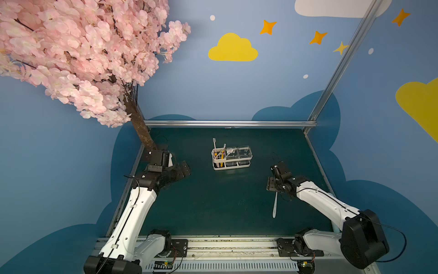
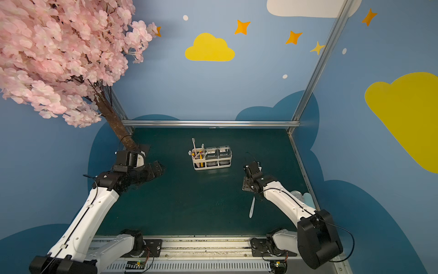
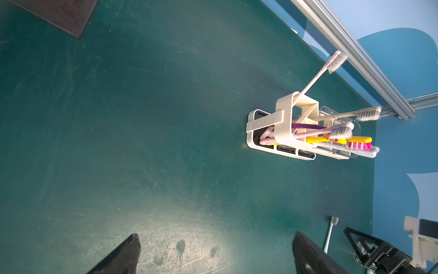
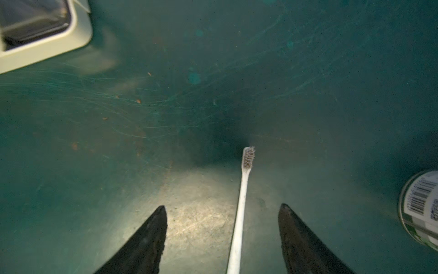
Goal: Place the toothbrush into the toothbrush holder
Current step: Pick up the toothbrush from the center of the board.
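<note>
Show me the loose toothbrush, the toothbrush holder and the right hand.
loose toothbrush (image 4: 241, 204): right wrist view, on its white handle.
toothbrush holder (image 3: 283, 121): left wrist view, on its white end band.
right hand (image 4: 222, 205): right wrist view, midway between fingertips.

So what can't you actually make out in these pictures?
- White toothbrush: head hidden under the right arm in both top views; handle end cut off by the right wrist view's edge.
- Barcoded can: cut off by the right wrist view's edge, label blurred.
- Toothbrush holder: only a blurred corner in the right wrist view.
- Clear cups: contents too small in top views.
</note>
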Controlling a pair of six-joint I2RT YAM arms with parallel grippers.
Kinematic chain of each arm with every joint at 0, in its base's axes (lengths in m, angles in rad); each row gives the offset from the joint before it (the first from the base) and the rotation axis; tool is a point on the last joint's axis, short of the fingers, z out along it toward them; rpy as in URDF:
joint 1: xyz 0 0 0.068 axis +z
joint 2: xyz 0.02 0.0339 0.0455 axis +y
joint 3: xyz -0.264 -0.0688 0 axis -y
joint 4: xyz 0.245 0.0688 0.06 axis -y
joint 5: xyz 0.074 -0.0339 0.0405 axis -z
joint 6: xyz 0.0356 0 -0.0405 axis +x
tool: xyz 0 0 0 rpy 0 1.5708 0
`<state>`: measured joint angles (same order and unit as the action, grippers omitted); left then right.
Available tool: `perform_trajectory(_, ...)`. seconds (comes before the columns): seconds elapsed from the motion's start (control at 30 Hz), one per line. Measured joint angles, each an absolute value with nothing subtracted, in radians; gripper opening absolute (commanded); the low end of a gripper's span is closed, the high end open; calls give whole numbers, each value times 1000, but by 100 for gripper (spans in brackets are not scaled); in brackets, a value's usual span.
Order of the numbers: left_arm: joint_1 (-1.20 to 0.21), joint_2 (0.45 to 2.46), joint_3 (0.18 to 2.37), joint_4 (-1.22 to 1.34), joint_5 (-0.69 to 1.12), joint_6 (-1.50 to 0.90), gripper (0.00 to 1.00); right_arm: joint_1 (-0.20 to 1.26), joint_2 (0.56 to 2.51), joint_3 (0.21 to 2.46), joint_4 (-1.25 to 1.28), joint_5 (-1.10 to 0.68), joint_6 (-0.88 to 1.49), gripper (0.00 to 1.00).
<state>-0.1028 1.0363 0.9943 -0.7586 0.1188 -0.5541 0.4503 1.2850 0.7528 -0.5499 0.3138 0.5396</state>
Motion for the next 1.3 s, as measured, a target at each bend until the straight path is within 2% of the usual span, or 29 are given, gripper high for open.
perform_trajectory(0.5, -103, 1036, 991, -759, 128, -554, 100, 350, 1501, 785, -573, 232, 598, 49)
perform_trajectory(0.67, -103, 1036, 991, -758, 130, -554, 100, 316, 1565, 830, -592, 169, 579, 31)
perform_trajectory(0.73, -103, 1036, 991, -758, 131, -554, 100, 299, 1590, 853, -583, 140, 567, 27)
perform_trajectory(1.3, -103, 1036, 991, -758, 132, -554, 100, 283, 1602, 866, -574, 96, 546, 3)
